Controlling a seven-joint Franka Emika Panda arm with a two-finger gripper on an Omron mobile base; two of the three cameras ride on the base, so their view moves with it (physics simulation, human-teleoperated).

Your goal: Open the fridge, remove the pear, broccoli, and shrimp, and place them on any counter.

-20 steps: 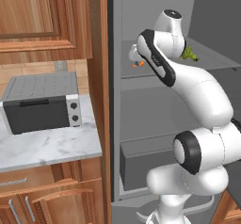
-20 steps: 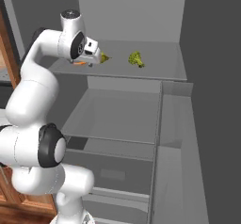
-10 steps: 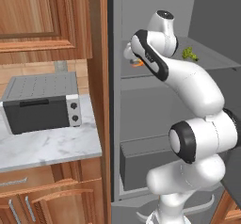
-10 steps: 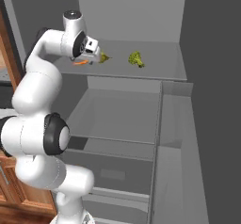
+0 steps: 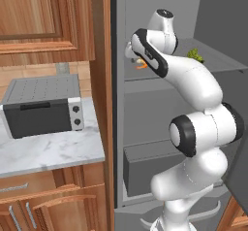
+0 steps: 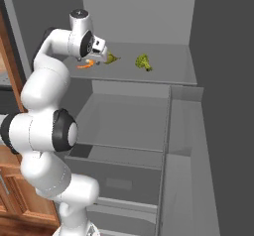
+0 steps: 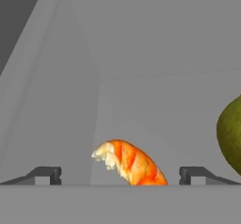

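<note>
Three food items are seen on the upper shelf of the fridge (image 6: pixel 149 22), whose door stands open so that the grey shelves and drawers inside are exposed. In the left base view the counter (image 5: pixel 48 150), white marble with grey veins, is found at about 8 o'clock from the arm, and a grey toaster oven (image 5: pixel 41 105) is set on it, below a brown wooden wall cabinet (image 5: pixel 46 19). The arm is reached up into the fridge, with the gripper (image 7: pixel 120 175) brought to the left end of the upper shelf.

In the right base view the broccoli (image 6: pixel 143 62) is placed farthest from the hand, at roughly 3 o'clock from it and well apart. The pear (image 6: pixel 112 58) is found between the broccoli and the hand, just beside the hand. The shrimp (image 6: pixel 85 64) is seen at about 7 o'clock from the hand, near the shelf's front edge.

In the hand view the two fingertips (image 7: pixel 47 174) are held wide apart and nothing is clamped between them. The shrimp (image 7: pixel 131 164) is framed in the gap between them, nearer the middle, and the pear (image 7: pixel 230 133) is cut off at 3 o'clock. Whether the shrimp is touched cannot be told.
</note>
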